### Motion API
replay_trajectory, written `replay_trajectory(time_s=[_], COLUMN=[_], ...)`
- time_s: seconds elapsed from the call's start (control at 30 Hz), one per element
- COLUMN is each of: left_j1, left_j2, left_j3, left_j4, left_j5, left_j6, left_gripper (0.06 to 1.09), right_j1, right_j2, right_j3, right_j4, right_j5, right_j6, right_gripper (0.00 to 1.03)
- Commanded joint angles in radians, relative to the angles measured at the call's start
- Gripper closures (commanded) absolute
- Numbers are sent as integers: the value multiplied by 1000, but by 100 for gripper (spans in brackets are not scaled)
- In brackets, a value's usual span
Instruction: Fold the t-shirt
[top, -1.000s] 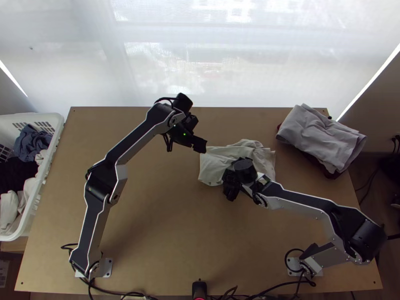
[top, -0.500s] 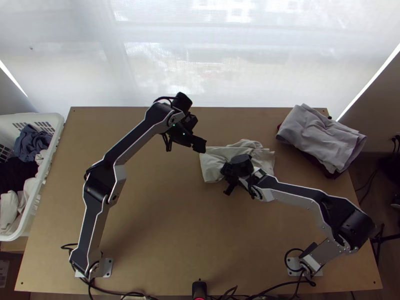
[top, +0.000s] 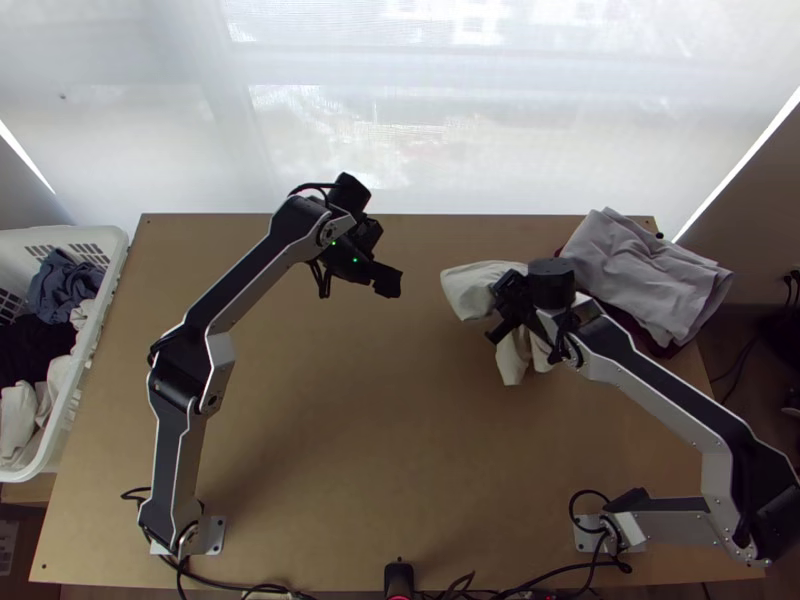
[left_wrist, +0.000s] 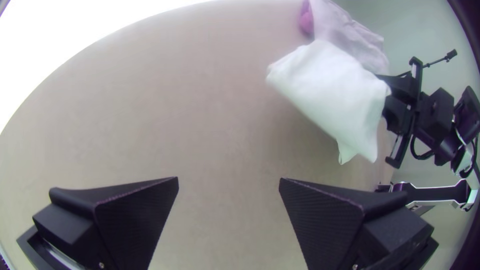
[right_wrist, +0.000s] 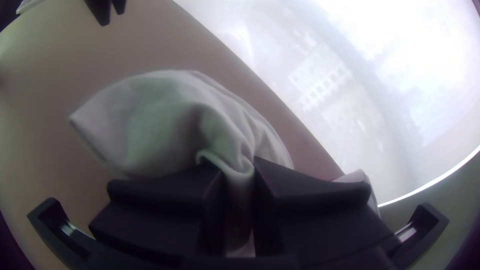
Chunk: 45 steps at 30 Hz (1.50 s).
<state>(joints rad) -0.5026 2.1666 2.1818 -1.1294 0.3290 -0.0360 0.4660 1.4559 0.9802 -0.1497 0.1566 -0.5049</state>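
- The cream-white, soft cloth t-shirt (top: 472, 288) is on the right half of the light wooden table (top: 330, 430), seemingly lifted off it, between the left gripper and the stack.
- The right gripper (right_wrist: 240, 172), with wide flat black fingers, pinches a gathered ridge of it; one broad lobe sticks out towards the left gripper, another part hangs towards the table's near edge.
- The left gripper (left_wrist: 229, 180) has its fingers spread with nothing between them, well apart from the shirt.
- The stack, a folded pale grey cloth (top: 640, 270) over a dark red one (top: 662, 350), lies just beside the shirt, to the right; its long axis slants from far left to near right.
- The right arm is nearer, so it probably carries the bundle rightward; the loose lobe could fold under when lowered.
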Motion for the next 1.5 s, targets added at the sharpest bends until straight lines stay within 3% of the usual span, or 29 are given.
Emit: replay_trajectory(time_s=[0.0, 0.43, 0.73, 0.87, 1.13, 1.3, 1.47], left_j1=[27, 95, 114, 114, 124, 148, 188], left_j2=[-85, -275, -340, -347, -350, -363, -384], left_j3=[-62, -347, -462, -476, -487, -516, -544], left_j4=[-6, 62, 97, 99, 99, 105, 105], left_j5=[-25, -48, -51, -50, -50, -50, -50], left_j6=[2, 12, 12, 12, 10, 10, 13], left_gripper=[10, 10, 10, 10, 10, 10, 10], right_j1=[-147, -607, -974, -1080, -1086, -1001, -865], right_j2=[-123, -241, -187, -138, -63, 27, 115], right_j3=[94, 276, 390, 385, 255, 172, 160], right_j4=[-91, -163, -165, -162, -68, 27, 65], right_j5=[-31, -210, -407, -483, -496, -486, -416], right_j6=[20, 89, 92, 82, 45, 68, 95], right_gripper=[100, 100, 100, 100, 100, 100, 100])
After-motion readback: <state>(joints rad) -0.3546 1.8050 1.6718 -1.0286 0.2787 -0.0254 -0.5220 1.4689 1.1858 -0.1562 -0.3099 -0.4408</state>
